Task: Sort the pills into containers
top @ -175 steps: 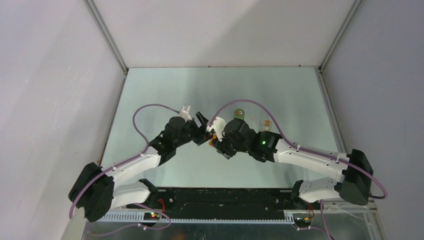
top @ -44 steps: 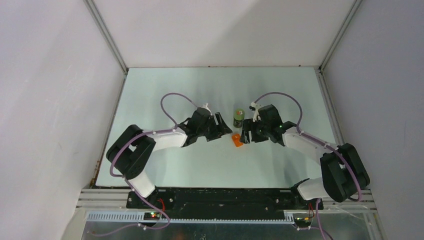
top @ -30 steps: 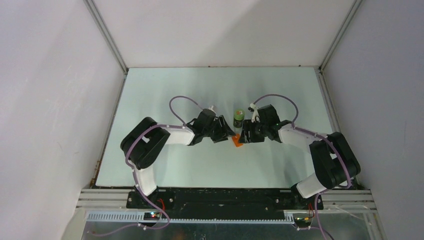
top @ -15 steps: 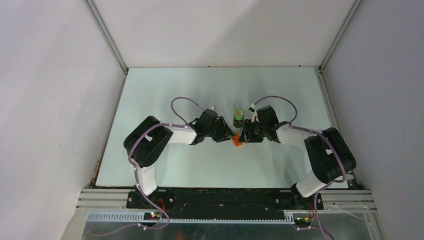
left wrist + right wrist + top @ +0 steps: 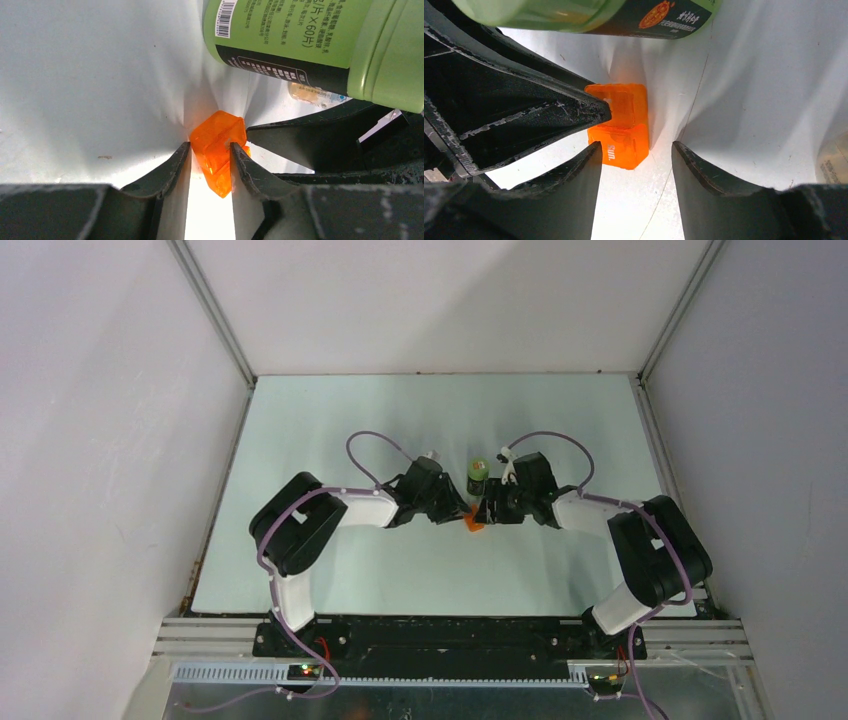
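A small orange box (image 5: pixel 474 524) lies on the table between both arms. My left gripper (image 5: pixel 208 150) is shut on the orange box (image 5: pixel 220 145), a finger pressing each side. My right gripper (image 5: pixel 635 147) stands open around the same box (image 5: pixel 621 132); one finger is at its side and a gap is left on the other. A green bottle (image 5: pixel 478 472) with a dark label stands just behind the box, large in the left wrist view (image 5: pixel 300 35). A clear vial (image 5: pixel 310 94) lies to the right of the bottle. I see no loose pills.
The pale green table (image 5: pixel 330 430) is walled by white panels at the left, back and right. The left arm's finger (image 5: pixel 549 115) reaches into the right wrist view and touches the box. The two grippers nearly meet tip to tip.
Both arms have reached in from the sides to the orange box. My left jaws have narrowed onto it; my right jaws stay apart around it.
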You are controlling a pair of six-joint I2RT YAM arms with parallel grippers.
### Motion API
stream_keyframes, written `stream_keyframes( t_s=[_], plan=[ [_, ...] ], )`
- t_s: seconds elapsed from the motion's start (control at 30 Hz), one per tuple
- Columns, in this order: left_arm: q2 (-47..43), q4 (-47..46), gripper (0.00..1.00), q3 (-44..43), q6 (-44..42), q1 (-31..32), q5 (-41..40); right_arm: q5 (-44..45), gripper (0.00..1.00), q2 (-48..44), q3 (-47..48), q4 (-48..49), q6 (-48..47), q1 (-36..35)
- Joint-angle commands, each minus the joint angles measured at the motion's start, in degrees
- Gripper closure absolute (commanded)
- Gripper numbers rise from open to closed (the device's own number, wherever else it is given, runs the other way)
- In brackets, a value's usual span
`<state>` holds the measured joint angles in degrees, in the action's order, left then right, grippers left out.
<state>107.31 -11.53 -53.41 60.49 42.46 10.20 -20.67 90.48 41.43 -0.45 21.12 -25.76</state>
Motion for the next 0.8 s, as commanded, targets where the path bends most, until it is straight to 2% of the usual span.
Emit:
stream_keyframes(
  t_s=[0.0, 0.27, 0.5, 0.77],
  plan=[
    [1.7, 6.5, 0.66, -0.8, -1.3, 0.4, -4.2, 1.2, 0.42, 1.3, -0.9, 1.8, -0.8, -0.9],
    [1.9, 7.5, 0.72, -0.3, -0.8, 0.5, -5.5, 3.7, 0.43, 2.5, -0.9, 0.9, -1.3, -2.2],
    [2.0, 7.5, 0.74, 0.0, -0.1, 0.6, -5.9, 14.4, 0.46, 3.2, -0.2, -3.7, -1.3, -5.7],
    [2.0, 7.4, 0.76, 0.2, 0.1, 0.7, -6.1, 19.6, 0.57, 4.5, 0.7, -7.0, 1.0, -8.4]
  ],
)
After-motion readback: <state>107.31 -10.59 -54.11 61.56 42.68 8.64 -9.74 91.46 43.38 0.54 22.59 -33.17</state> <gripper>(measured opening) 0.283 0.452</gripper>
